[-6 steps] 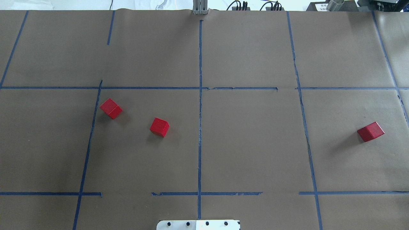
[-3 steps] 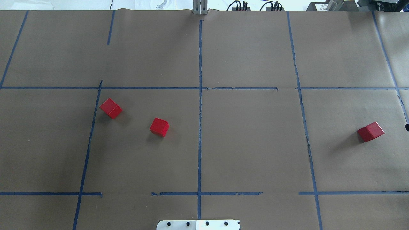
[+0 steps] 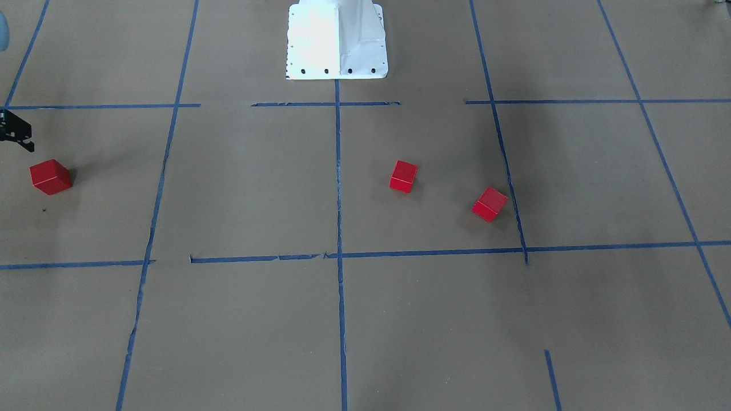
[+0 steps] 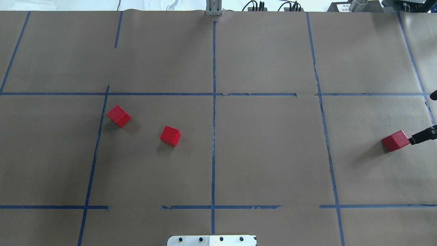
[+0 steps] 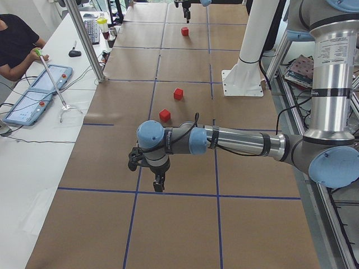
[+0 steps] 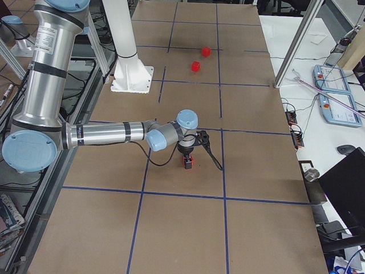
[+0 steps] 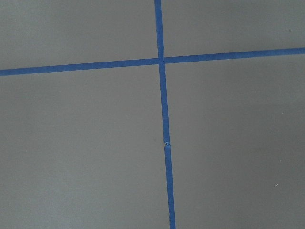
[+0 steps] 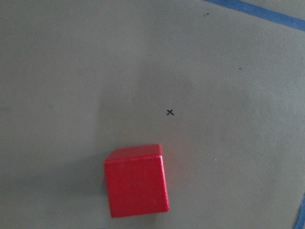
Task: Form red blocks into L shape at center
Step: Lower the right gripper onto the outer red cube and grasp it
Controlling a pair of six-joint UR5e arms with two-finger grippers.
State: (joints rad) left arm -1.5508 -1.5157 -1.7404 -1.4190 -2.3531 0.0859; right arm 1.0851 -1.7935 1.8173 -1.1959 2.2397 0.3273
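Observation:
Three red blocks lie apart on the brown paper. In the overhead view two are left of the centre line, one (image 4: pixel 118 115) near a tape line and one (image 4: pixel 170 135) closer to the middle. The third (image 4: pixel 396 140) lies far right. My right gripper (image 4: pixel 424 117) comes in at the right edge, open, with one fingertip (image 4: pixel 417 138) just beside that block. The right wrist view shows this block (image 8: pixel 137 180) below centre, with no fingers in view. My left gripper (image 5: pixel 147 168) hangs over bare paper near a tape crossing (image 7: pixel 161 60); I cannot tell whether it is open.
Blue tape lines form a grid on the paper. The white robot base plate (image 4: pixel 211 240) sits at the near middle edge. A metal post (image 5: pixel 84 39) and a side table with tablets (image 5: pixel 39 95) and an operator (image 5: pixel 14 45) stand beyond the far edge.
My right gripper has come into the overhead view from the right edge and now reaches the far-right block. The three blocks have not moved.

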